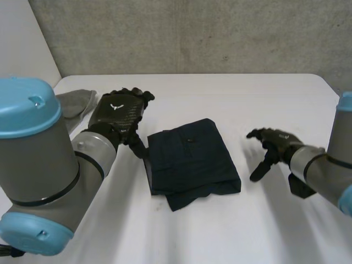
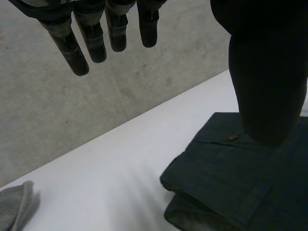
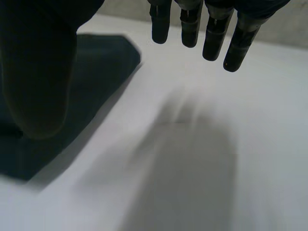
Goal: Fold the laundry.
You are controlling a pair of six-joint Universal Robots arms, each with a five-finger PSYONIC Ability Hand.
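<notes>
A dark navy garment (image 1: 192, 162) lies folded into a compact stack in the middle of the white table (image 1: 231, 93); a small button (image 2: 233, 138) shows on its top layer. My left hand (image 1: 118, 113) hovers just left of the stack, open, fingers (image 2: 91, 41) straight and empty. My right hand (image 1: 272, 144) hangs to the right of the stack, a short gap away, open with straight fingers (image 3: 211, 33) and nothing in it. In the right wrist view the folded garment (image 3: 96, 67) lies beside the thumb.
A grey cloth (image 1: 74, 103) lies at the table's far left behind my left arm, its edge (image 2: 14, 207) also in the left wrist view. A concrete wall (image 1: 192, 33) stands behind the table. Bare tabletop stretches in front of and right of the stack.
</notes>
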